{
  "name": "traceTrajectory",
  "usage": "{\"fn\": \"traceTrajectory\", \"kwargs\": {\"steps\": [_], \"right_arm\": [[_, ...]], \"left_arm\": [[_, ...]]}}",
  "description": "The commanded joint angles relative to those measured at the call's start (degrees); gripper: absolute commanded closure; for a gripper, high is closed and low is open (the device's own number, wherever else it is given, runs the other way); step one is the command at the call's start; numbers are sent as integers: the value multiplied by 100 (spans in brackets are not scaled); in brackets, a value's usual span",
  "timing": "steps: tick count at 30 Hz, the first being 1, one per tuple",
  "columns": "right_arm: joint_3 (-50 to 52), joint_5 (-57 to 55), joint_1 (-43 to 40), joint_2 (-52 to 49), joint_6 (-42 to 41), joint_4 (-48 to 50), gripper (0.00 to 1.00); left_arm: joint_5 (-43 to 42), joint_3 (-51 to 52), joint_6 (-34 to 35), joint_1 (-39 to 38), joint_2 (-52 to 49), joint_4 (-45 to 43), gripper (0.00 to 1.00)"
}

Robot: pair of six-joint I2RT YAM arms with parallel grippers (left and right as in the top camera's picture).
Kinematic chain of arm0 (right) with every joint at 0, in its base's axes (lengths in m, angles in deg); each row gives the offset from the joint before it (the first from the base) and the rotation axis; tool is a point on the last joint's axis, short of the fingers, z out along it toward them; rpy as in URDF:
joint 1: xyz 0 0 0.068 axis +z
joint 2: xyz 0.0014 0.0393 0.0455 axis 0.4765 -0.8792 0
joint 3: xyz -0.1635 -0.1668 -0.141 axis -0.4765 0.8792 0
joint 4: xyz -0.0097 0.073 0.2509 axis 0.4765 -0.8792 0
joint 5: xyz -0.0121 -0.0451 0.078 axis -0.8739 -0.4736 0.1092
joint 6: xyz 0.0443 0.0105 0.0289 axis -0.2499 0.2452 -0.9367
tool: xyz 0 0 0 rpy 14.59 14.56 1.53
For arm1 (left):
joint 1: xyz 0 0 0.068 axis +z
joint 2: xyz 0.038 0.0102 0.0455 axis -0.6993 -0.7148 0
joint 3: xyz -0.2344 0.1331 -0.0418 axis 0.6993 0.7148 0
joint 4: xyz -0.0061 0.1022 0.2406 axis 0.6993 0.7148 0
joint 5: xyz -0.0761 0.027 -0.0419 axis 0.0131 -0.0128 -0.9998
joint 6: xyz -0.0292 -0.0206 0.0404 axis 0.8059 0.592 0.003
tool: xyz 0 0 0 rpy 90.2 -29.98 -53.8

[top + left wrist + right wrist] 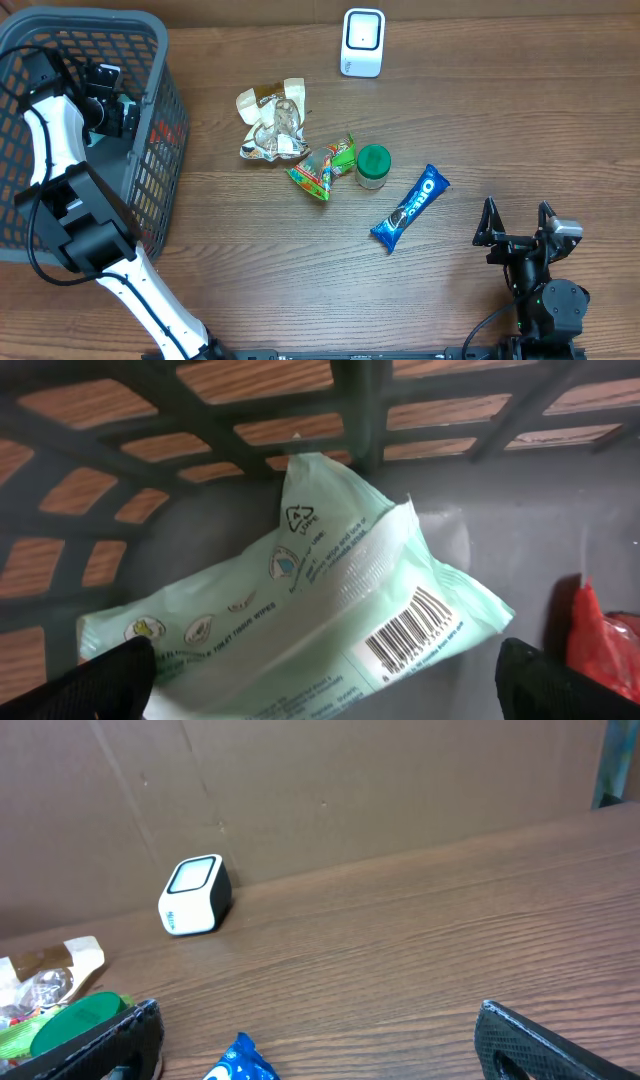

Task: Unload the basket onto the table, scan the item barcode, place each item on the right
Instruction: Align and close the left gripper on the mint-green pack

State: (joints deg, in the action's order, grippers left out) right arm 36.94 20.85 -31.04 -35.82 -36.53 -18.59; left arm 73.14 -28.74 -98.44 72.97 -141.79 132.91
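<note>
Crumpled clear wrapper (272, 124) mid wooden table (500, 120), green-and-red snack bag (322, 168) just right of it, green-lidded jar (373, 166) beside that. Blue cookie pack (409, 207) nearer, further right. Red packet (603, 642) in the gray basket (165, 120), far left.

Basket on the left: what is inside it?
A pale green wipes pack, barcode showing, a red packet beside it, and the open left claw. Anything under the pack is hidden.
</note>
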Motion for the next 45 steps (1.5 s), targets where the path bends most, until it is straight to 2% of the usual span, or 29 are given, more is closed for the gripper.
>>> {"fn": "traceTrajectory", "kwargs": {"steps": [1,4,11,27,34,45], "right_arm": [[59,31,0,2,-20,46,0],[59,31,0,2,-20,46,0],[59,33,0,2,-20,46,0],[59,33,0,2,-22,46,0],[59,33,0,2,-22,48,0],[59,31,0,2,-20,46,0]], "left_arm": [[-83,92,-146,-24,-87,-46,1],[-76,92,-146,-22,-107,-57,3],[205,120,-146,-22,-229,-120,0],[181,136,-142,-24,-341,-345,0],[170,138,-120,-66,-621,-192,5],[157,149,-120,-66,-732,-155,6]]}}
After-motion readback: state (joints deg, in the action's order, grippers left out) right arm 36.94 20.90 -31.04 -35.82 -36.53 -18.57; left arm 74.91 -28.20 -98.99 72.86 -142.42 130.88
